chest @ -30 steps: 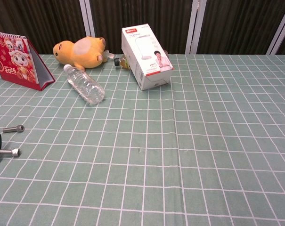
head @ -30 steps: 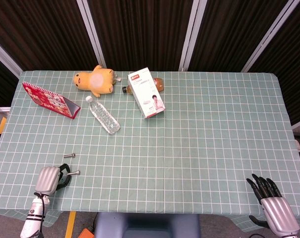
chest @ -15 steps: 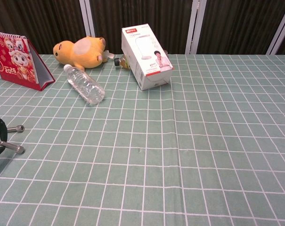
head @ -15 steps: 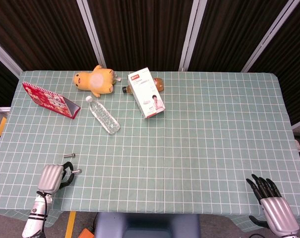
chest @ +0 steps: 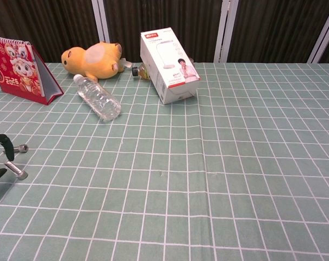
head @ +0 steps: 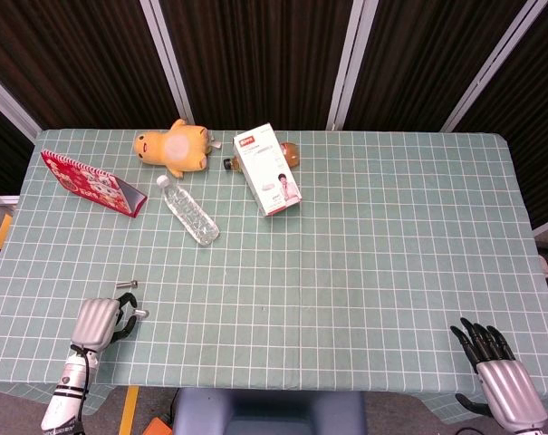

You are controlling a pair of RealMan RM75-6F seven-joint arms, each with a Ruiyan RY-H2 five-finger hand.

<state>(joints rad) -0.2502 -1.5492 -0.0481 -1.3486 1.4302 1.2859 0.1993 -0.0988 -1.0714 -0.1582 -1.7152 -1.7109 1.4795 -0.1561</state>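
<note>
My left hand (head: 100, 322) is at the near left corner of the table and pinches a metal bolt (head: 138, 314) between its black fingertips (chest: 3, 141). In the chest view the bolt (chest: 15, 170) is tilted, its far end on the cloth. A second, shorter bolt (head: 126, 285) lies flat just beyond the hand, also seen in the chest view as the shorter bolt (chest: 20, 148). My right hand (head: 496, 369) hangs at the near right edge of the table, fingers apart and empty. It is out of the chest view.
At the far left stand a red desk calendar (head: 91, 185), a yellow plush toy (head: 173, 149), a clear water bottle (head: 189, 210) lying down, and a white carton (head: 267, 169) with a brown bottle (head: 289, 151) behind it. A green checked cloth (head: 373, 245) covers the table.
The left hand has closed its fingers on the longer bolt, which lay flat a second ago and now tilts up. The right hand has not moved.
</note>
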